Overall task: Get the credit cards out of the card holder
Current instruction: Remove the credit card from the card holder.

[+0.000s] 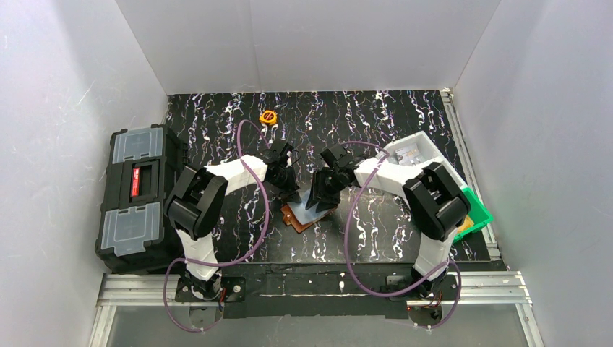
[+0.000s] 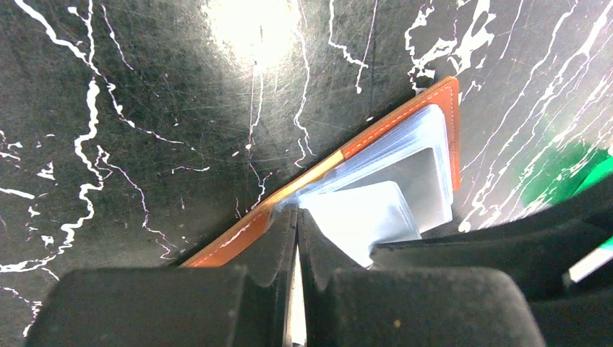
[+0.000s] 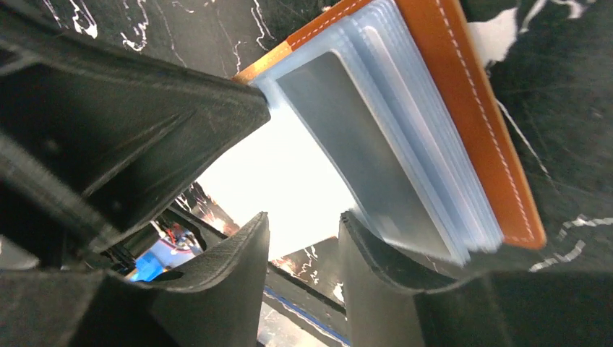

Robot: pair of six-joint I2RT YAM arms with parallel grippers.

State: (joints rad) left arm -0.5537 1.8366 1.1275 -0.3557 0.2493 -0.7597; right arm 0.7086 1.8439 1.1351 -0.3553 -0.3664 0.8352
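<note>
One tan card holder (image 2: pixel 402 155), clear pockets (image 3: pixel 376 144) fanned

Toolbox (image 1: pixel 137 189) left; card holder (image 1: pixel 300 217) centre; bin (image 1: pixel 478 211) right.

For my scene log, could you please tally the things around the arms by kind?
Toolbox: 1
Card holder: 1
Bins: 2, the green bin and the white bin
Round orange object: 1
Total: 5
The credit cards overlap in the pockets, so they cannot be counted.
</note>
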